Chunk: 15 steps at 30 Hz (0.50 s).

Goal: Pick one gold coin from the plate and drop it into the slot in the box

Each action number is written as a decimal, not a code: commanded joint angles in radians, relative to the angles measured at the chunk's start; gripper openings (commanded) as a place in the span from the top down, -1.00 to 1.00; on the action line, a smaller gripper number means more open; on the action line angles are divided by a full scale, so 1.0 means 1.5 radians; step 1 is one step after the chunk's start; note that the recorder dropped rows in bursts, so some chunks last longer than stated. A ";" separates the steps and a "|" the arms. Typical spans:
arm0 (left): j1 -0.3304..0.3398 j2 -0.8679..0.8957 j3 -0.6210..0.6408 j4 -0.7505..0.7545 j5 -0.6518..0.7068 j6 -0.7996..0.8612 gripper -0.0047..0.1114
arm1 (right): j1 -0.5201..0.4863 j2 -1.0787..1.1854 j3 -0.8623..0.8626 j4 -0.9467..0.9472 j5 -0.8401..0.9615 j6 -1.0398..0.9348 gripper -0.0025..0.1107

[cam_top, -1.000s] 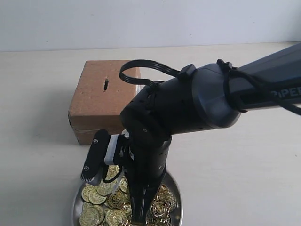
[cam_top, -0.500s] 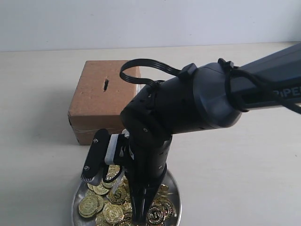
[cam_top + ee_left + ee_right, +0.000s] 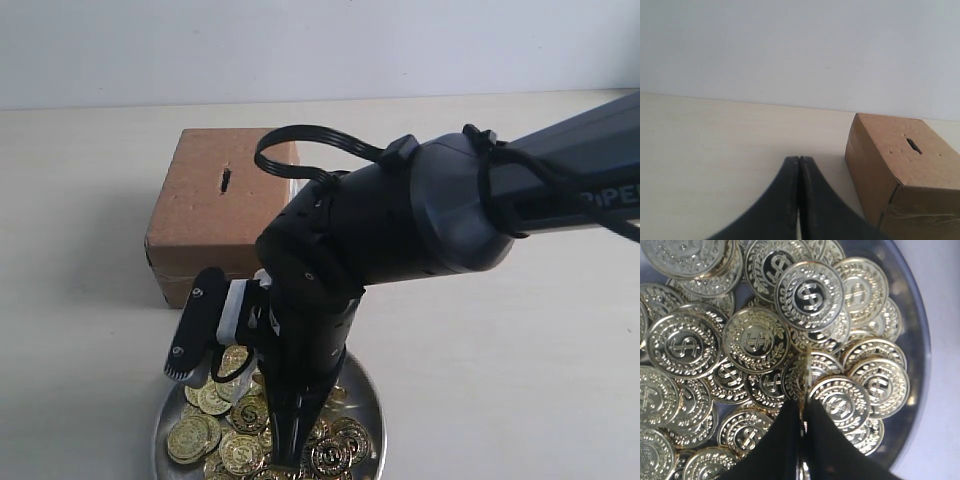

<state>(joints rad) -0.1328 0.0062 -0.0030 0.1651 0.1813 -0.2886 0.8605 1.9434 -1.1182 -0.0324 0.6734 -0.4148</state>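
Note:
The silver plate [image 3: 371, 402] at the front of the table holds several gold coins [image 3: 190, 437]. My right gripper [image 3: 284, 456] reaches down into the pile, shut on one gold coin [image 3: 805, 371] that stands edge-on as a thin gold line between the black fingers [image 3: 826, 435]. The plate's rim [image 3: 920, 340] curves past the coins. Behind the plate stands the brown cardboard box [image 3: 210, 215], its dark slot [image 3: 226, 180] on top. My left gripper [image 3: 799, 161] is shut and empty, raised over the table beside the box [image 3: 900, 170], with the slot [image 3: 913, 145] in sight.
The right arm's bulky black wrist [image 3: 400, 220] hangs over the plate and hides part of the box's right side. A pale wooden tabletop [image 3: 80, 330] spreads around the box and plate. A white wall [image 3: 300, 40] closes the back.
The coins in the plate shifted as the right gripper worked among them. The right wrist has edged left and slightly up, with a coin edge-on between its fingers.

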 commanded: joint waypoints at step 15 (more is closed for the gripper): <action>-0.004 -0.004 0.002 0.003 -0.007 -0.002 0.92 | 0.000 -0.001 0.002 0.001 -0.011 0.000 0.54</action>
<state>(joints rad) -0.1328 0.0062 -0.0030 0.1651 0.1813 -0.2886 0.8605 1.9434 -1.1182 -0.0324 0.6669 -0.4148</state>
